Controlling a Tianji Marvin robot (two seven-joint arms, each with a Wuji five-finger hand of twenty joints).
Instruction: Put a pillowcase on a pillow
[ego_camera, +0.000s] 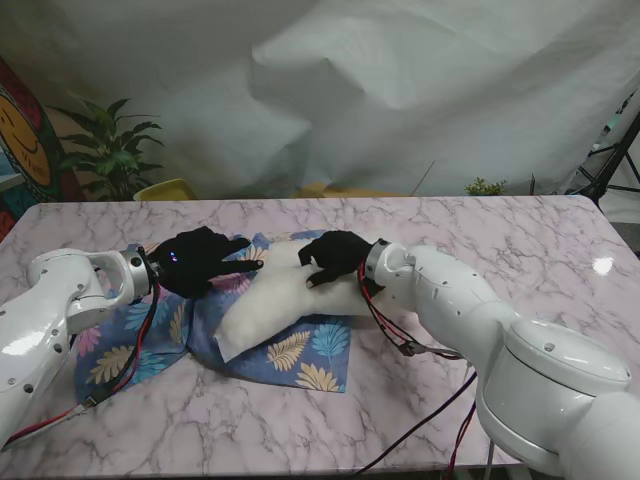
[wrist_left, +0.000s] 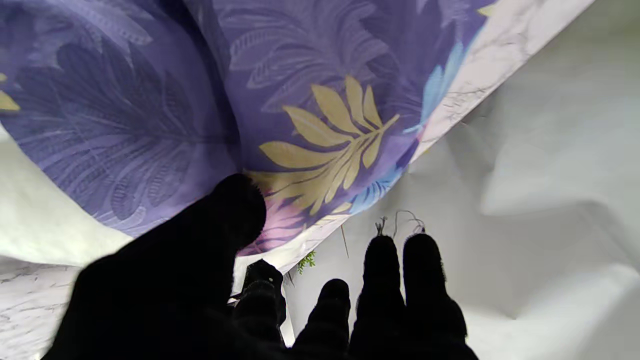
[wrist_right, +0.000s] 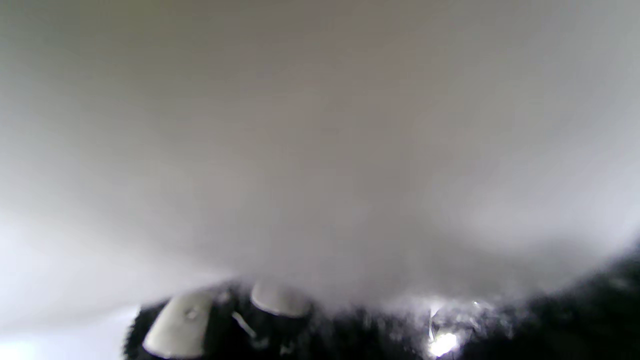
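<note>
The left hand (ego_camera: 197, 260) was open above the floral pillowcase (ego_camera: 300, 358) beside the white pillow (ego_camera: 270, 300), which lay on the pillowcase. The right hand (ego_camera: 335, 255) pressed curled fingers onto the pillow; its wrist view was a white blur, so its grip could not be told.

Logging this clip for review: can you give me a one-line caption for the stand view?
Right hand rests on the white pillow lying over the floral pillowcase; left hand at the fabric's edge.

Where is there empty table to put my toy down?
Bare table lies right of the pillow, and along the far edge. It is crowded in the middle, where both robot hands are at the pillow and pillowcase.
</note>
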